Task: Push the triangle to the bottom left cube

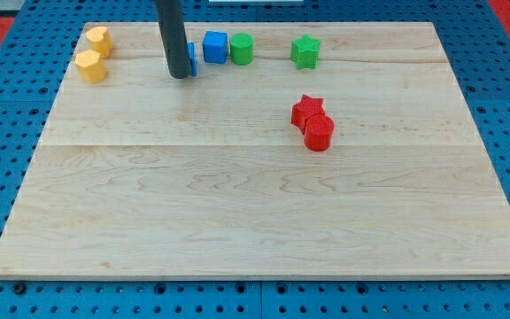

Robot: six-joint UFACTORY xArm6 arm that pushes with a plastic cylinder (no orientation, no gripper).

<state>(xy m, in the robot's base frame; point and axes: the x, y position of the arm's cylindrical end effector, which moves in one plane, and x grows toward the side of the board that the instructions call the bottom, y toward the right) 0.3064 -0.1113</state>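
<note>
- The triangle [191, 56] is a blue block near the view's top, almost wholly hidden behind my rod; only a sliver shows on the rod's right side, so its shape cannot be confirmed.
- My tip [181, 76] rests on the board touching or just beside that sliver, at its left and lower edge.
- There is no pincer on this arm, only the rod, so nothing opens, closes or grips.
- The blue cube [215, 46] sits just to the right of the triangle, with a green cylinder [242, 49] next to it.
- No cube shows at the view's bottom left; that part of the wooden board [255, 213] holds nothing, so the target is uncertain.
- Two yellow blocks [94, 55] lie at the top left, a green star [305, 52] at the top right, and a red star [308, 110] touching a red cylinder [319, 134] right of centre.
- Risk: from this side, a push would likely drive the triangle into the blue cube and green cylinder, shifting them.
- Risk: the triangle's slanted faces may let it spin off my tip.
</note>
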